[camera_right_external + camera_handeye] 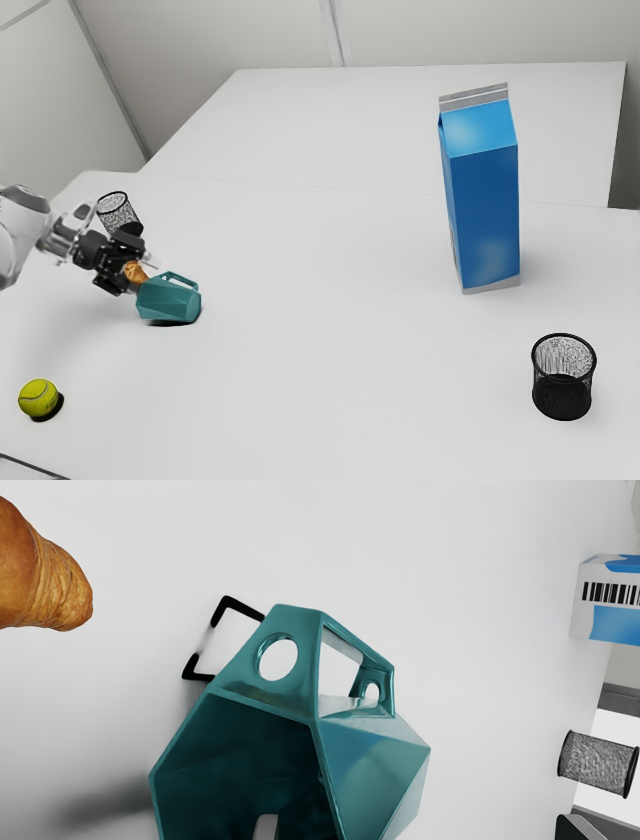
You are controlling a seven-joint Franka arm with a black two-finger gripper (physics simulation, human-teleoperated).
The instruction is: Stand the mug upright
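The teal mug (170,299) lies on its side on the table in the exterior view, its handle on the upper side. Right at its left end is my gripper (144,275). In the wrist view the mug (375,775) turns its open mouth toward the camera. My gripper (420,829) stands open there, the fingers wide apart: one tip (265,827) overlaps the dark mouth, and the other is outside the mug, beyond its outer wall. Whether either finger touches the mug, I cannot tell.
A croissant (134,272) (45,575) is close beside the gripper and mug. Elsewhere stand a tennis ball (39,398), a mesh cup behind the gripper (118,213), a tall blue carton (484,200) and another mesh cup (563,378) toward the exterior view's right.
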